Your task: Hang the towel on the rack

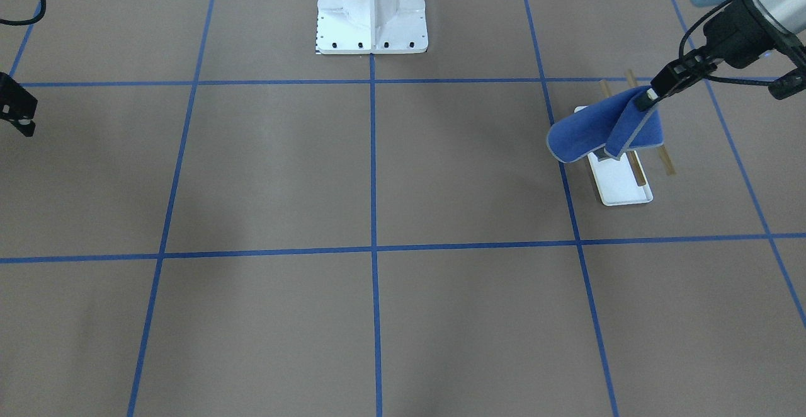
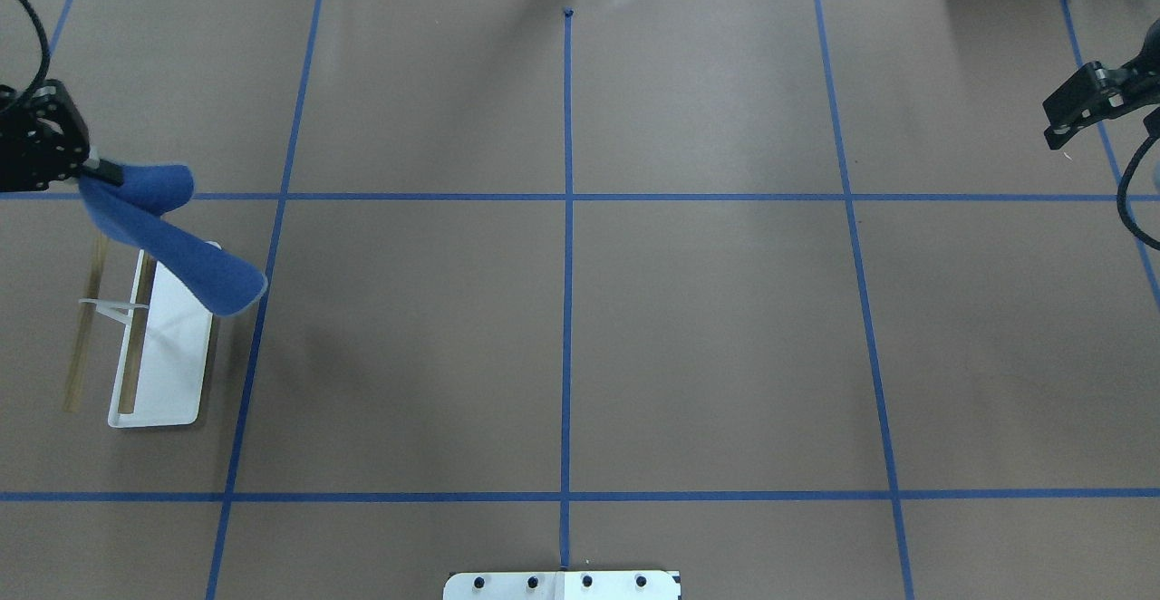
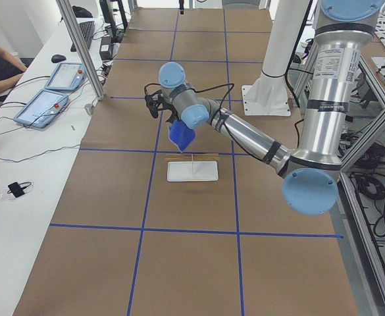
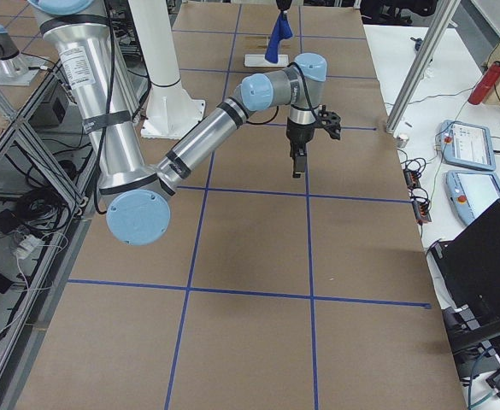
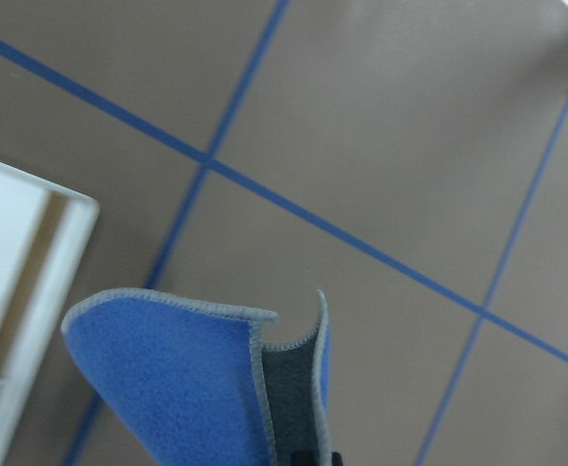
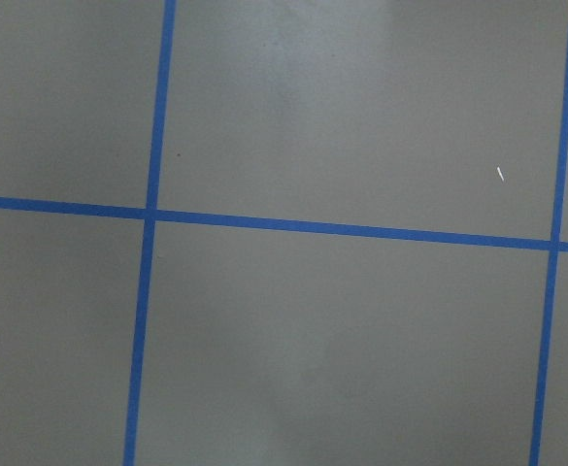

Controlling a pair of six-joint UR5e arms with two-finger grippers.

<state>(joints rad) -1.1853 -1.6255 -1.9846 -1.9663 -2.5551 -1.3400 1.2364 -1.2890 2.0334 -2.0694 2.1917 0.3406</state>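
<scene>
Towel (image 1: 579,141) in the air over the rack (image 1: 620,189), not draped yet.
Left gripper (image 1: 648,97) jaws pinch one towel edge; the cloth hangs folded above the rack, and it's unclear if its low corner touches a rod. Looks light, limp and non-slip: the edge grip should hold, mid-edge would drape more evenly. Right gripper (image 2: 1056,124) well away from the rack, jaws: can't tell.

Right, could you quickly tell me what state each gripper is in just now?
Left gripper: closed on the towel, holding it above the rack.
Right gripper: cannot be told; nothing visible in it.
</scene>
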